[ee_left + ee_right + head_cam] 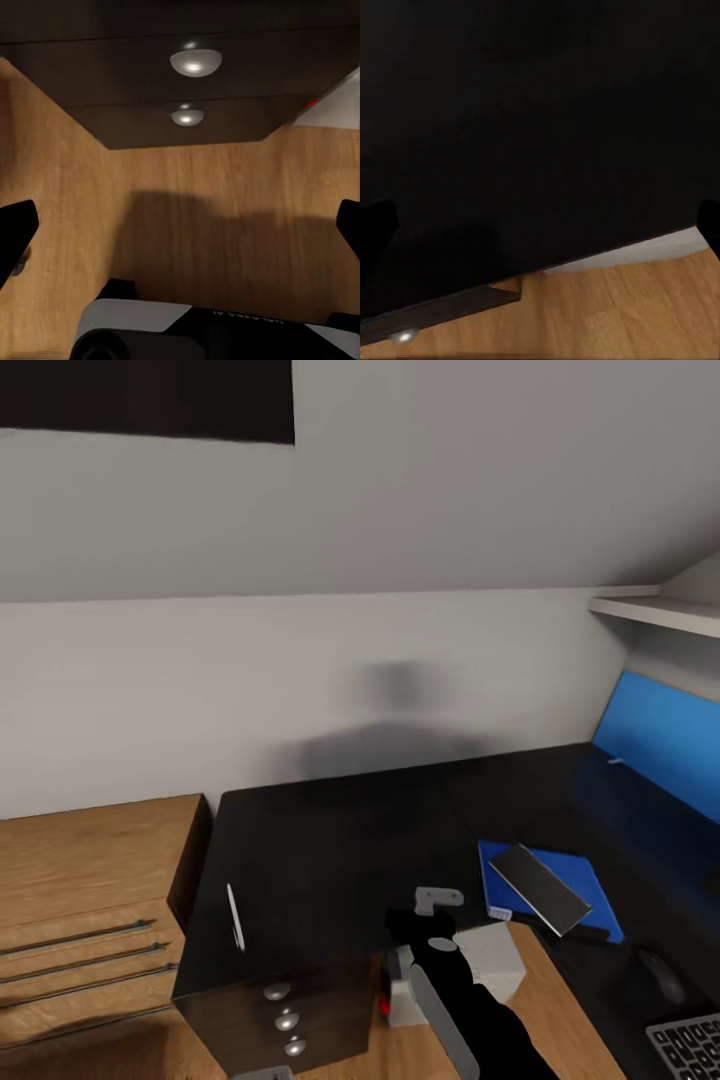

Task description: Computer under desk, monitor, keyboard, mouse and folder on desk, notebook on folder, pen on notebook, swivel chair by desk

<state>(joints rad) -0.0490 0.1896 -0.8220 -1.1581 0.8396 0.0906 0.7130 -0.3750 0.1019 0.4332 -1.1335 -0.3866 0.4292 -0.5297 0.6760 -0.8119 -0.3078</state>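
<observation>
While the notebook already lies on the folder near the desk's inner corner, the pen waits alone at the left edge. The mouse and keyboard are placed; the computer sits beneath. Both grippers, left and right, gape empty.

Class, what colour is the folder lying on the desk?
Bright blue folder; head view.

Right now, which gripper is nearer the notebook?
Right. The right gripper hovers over the desk edge, just beside the folder carrying the notebook. The left gripper is low, facing the drawer unit knobs.
</observation>
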